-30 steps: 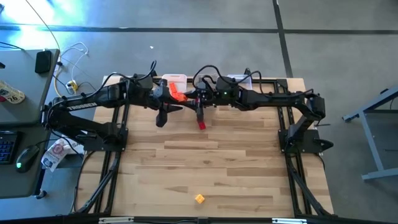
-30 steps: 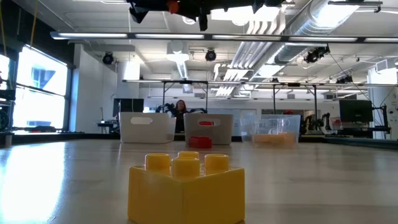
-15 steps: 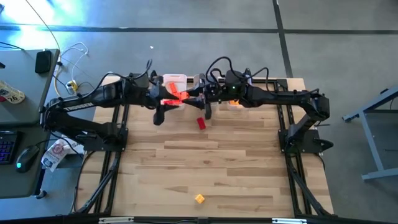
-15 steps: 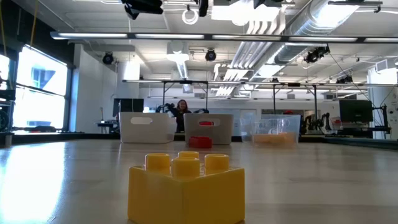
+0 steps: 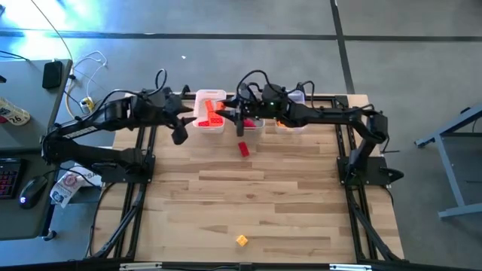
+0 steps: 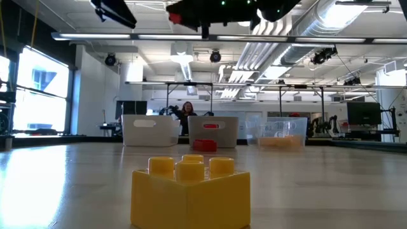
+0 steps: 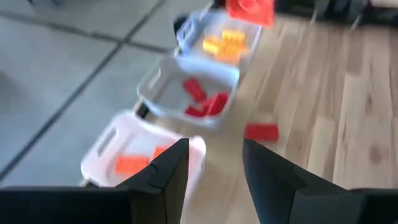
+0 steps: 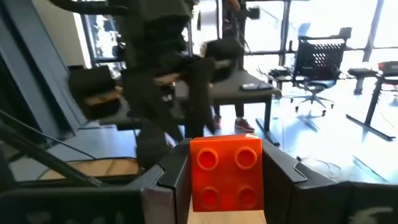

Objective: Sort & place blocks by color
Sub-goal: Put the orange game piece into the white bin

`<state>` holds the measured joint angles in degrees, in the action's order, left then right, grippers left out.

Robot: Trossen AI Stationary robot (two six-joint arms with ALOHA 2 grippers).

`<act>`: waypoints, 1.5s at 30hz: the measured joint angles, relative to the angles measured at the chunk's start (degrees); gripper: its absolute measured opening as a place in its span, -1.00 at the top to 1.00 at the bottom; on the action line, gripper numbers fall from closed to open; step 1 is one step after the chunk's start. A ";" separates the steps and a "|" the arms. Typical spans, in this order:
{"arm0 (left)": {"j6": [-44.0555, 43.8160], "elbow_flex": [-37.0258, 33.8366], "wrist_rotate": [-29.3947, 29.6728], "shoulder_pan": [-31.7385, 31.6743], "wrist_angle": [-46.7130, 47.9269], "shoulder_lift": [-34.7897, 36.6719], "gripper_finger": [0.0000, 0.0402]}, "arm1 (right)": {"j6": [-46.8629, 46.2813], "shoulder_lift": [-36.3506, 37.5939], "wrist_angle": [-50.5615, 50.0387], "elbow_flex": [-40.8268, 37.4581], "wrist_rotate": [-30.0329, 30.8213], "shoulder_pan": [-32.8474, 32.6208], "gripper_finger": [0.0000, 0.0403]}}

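I see the wooden surface (image 5: 248,196) with three bins in a row at its far edge. The left bin (image 7: 118,149) holds orange-red blocks (image 7: 130,164), the middle bin (image 7: 163,87) holds red blocks (image 7: 200,99), and the right bin (image 7: 200,28) holds orange-yellow blocks (image 7: 224,45). My right arm reaches across over the bins, and its pincer (image 8: 225,167) is pinching an orange-red block (image 8: 226,172) between both fingers, held in the air above the right edge of the left bin. My left arm stands at the left, beside the left bin, and its pincer (image 7: 214,171) is spread with nothing between the fingers. One red block (image 5: 243,149) lies on the surface just in front of the middle bin. One yellow block (image 5: 241,240) lies alone near the front edge, well apart from the bins. Far behind the surface, a person (image 6: 186,113) shows in the room.
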<state>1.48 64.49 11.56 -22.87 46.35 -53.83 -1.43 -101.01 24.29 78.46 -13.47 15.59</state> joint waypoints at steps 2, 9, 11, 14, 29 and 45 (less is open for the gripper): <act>-1.35 -0.02 0.06 0.02 2.96 0.05 0.32 | -0.02 -1.54 0.44 0.00 0.51 0.54 0.42; -3.81 -0.19 0.11 0.25 6.47 -0.04 0.32 | 0.25 -7.88 4.30 0.00 6.15 0.95 0.42; -3.88 -1.71 0.24 0.83 4.92 0.11 0.32 | -0.12 -10.51 7.07 0.00 7.06 1.03 0.42; -4.04 -5.91 0.21 1.45 2.03 0.82 0.32 | -2.23 -14.27 11.46 0.00 7.94 1.50 0.42; -12.04 -20.90 -0.52 7.06 -9.19 1.12 0.32 | -6.02 -28.17 0.86 11.62 10.36 2.84 0.42; -12.44 -20.87 -0.42 12.22 -10.28 1.14 0.32 | -1.09 -32.88 -32.28 31.23 17.04 2.25 0.00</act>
<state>-10.96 43.62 11.14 -10.66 36.07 -52.69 -2.52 -133.88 -8.00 109.68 3.57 17.85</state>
